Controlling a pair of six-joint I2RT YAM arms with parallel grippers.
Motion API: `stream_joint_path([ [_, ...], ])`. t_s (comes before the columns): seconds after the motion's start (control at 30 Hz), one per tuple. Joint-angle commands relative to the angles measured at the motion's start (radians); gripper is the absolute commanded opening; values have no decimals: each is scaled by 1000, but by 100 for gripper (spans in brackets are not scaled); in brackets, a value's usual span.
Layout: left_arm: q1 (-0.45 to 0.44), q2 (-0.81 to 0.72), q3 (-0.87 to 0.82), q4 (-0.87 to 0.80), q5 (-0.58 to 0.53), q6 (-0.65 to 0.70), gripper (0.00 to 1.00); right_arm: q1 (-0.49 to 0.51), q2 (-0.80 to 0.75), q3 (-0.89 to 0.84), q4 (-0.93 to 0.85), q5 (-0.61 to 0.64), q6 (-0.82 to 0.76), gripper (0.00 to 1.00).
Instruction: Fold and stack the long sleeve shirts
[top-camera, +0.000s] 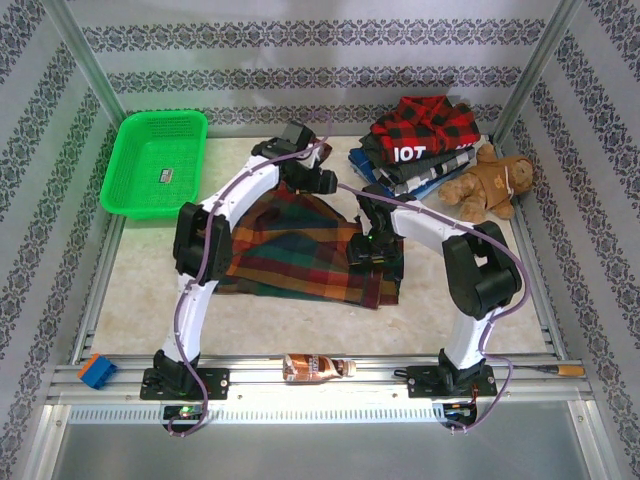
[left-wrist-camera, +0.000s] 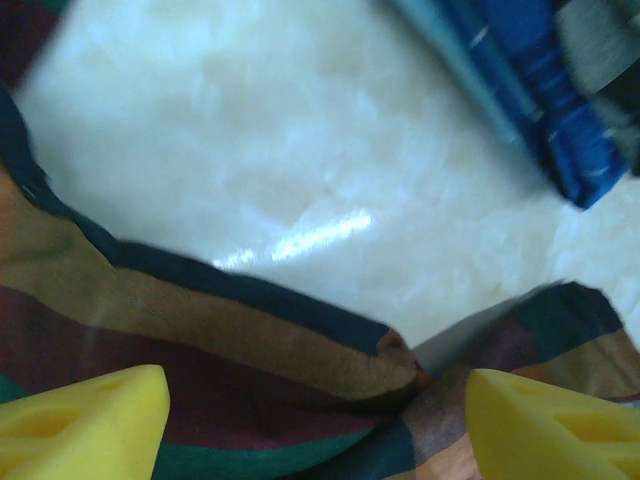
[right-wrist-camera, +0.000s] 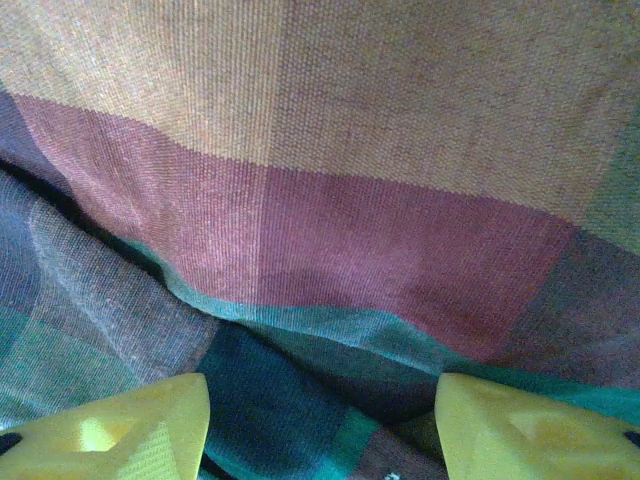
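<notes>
the big plaid shirt (top-camera: 290, 250) lies spread and a bit rumpled in the middle of the table (top-camera: 140, 280). the folded shirts (top-camera: 420, 150) are piled off at about 1 o'clock, and a teddy bear (top-camera: 488, 187) sits just beside that pile at its 4 o'clock.

the left gripper (top-camera: 318, 183) hangs over the plaid's 12 o'clock edge. seen from its wrist, the yellow fingers (left-wrist-camera: 90, 425) stand wide apart with nothing held, and a cloth corner lies below between them. the right gripper (top-camera: 372, 255) is low on the shirt's 3 o'clock side. its jaws are also well apart, the cloth is very close under them, and i see nothing pinched.

to me this looks like the folding step on the plaid, at the point of choosing grips, with no fold finished. next, i'd guess, each gripper has to drop onto an edge and close on one layer only. then both should carry it across together so the cloth lands flat. a bunched pinch would likely drag the whole shirt.
</notes>
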Motion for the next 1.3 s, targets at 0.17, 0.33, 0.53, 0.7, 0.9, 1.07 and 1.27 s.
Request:
stream_joint_path([
  [0.17, -24, 32, 11, -121, -6, -177, 71, -10, 39, 9, 27, -32, -19, 62],
  [0.33, -41, 71, -18, -12, -11, -296, 69, -7, 57, 11, 34, -41, -29, 61],
  [0.53, -43, 143, 0, -11, -37, -383, 66, -6, 68, 3, 35, -47, -34, 61],
  [0.7, -33, 182, -43, 76, -65, -464, 62, 1, 80, -9, 27, -39, -33, 60],
  [0.9, 7, 153, -178, 272, -128, -603, 59, 33, 64, -62, 8, 6, -48, 60],
  [1.07, 51, 115, -254, 389, -190, -667, 58, 48, 59, -95, 11, 32, -38, 60],
  [1.27, 104, 83, -321, 520, -220, -724, 57, 62, 27, -135, 22, 60, -33, 60],
])
